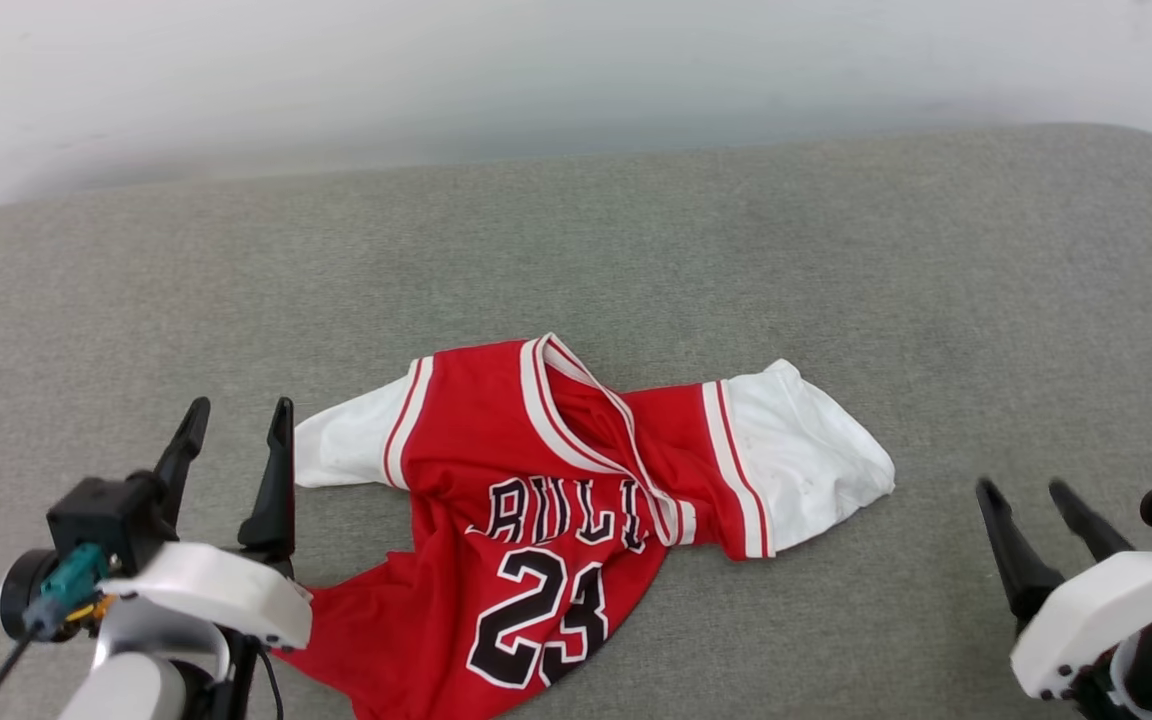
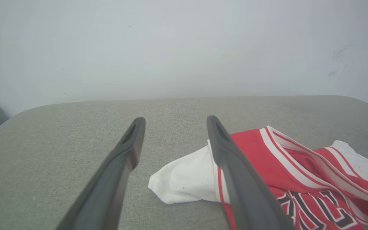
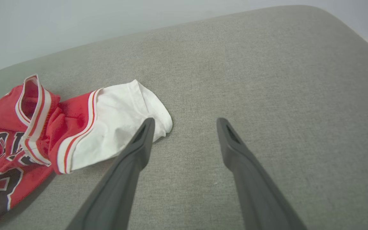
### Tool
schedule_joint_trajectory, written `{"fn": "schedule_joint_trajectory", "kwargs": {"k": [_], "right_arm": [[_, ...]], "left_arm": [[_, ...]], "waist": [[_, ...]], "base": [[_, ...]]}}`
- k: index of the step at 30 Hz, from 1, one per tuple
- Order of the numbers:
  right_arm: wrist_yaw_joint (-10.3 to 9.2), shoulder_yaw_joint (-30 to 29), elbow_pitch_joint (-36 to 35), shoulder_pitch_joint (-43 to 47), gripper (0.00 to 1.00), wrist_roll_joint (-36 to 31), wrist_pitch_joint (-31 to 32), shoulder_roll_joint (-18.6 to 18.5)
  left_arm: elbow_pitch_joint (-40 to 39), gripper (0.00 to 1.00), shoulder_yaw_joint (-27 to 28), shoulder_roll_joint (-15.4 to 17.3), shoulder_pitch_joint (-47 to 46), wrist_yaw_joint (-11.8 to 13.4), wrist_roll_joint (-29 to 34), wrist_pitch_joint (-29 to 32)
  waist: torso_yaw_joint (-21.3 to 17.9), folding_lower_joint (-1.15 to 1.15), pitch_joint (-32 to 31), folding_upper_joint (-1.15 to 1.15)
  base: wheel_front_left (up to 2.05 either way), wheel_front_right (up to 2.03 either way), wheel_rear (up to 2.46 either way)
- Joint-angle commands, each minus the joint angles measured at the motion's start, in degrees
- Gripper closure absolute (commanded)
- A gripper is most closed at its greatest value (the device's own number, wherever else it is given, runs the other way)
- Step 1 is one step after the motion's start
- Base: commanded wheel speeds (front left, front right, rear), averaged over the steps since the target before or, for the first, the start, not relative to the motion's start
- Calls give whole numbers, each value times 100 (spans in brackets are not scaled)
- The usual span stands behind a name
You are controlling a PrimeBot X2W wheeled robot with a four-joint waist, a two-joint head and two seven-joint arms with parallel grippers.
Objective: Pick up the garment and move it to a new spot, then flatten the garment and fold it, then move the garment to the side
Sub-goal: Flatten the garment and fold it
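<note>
We log the jersey lying crosswise: left gripper just beside its sleeve, right gripper farther; both spread wide, empty.

The garment is bright red with plain white sleeves. Its collar and sleeve seams carry red-and-white stripes, and the lettering and "23" are black, outlined in white. The upholstered surface is a flecked grey-green, the wall pale grey-white. The left pincer and right pincer are dark grey on white shells.
</note>
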Motion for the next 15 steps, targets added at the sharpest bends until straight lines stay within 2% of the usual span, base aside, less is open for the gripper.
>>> {"fn": "schedule_joint_trajectory", "kwargs": {"k": [1, 4, 5, 8, 15], "right_arm": [[-2, -57, 109, 12, 0, 78, 292, -113], [-2, -96, 377, -154, 0, 178, 1009, -303], [-2, -96, 377, -154, 0, 178, 1009, -303], [-2, -66, 634, -356, 0, 305, 1603, -433], [-2, 181, 1074, -1066, 0, 493, 2303, -673]], "left_arm": [[-174, 0, -13, -14, 141, 89, 53, -59], [-525, 0, -35, -66, 336, 251, 110, -74], [-525, 0, -35, -66, 336, 251, 110, -74], [-811, 0, -99, -128, 448, 336, 144, -77], [-1084, 0, -258, -224, 392, 353, 203, -97]], "waist": [[58, 0, -24, 0], [162, 0, -21, 0], [162, 0, -21, 0], [313, 0, 14, 0], [708, 0, 232, 0]], "base": [[0, 0, 0], [0, 0, 0], [0, 0, 0], [0, 0, 0], [0, 0, 0]]}}
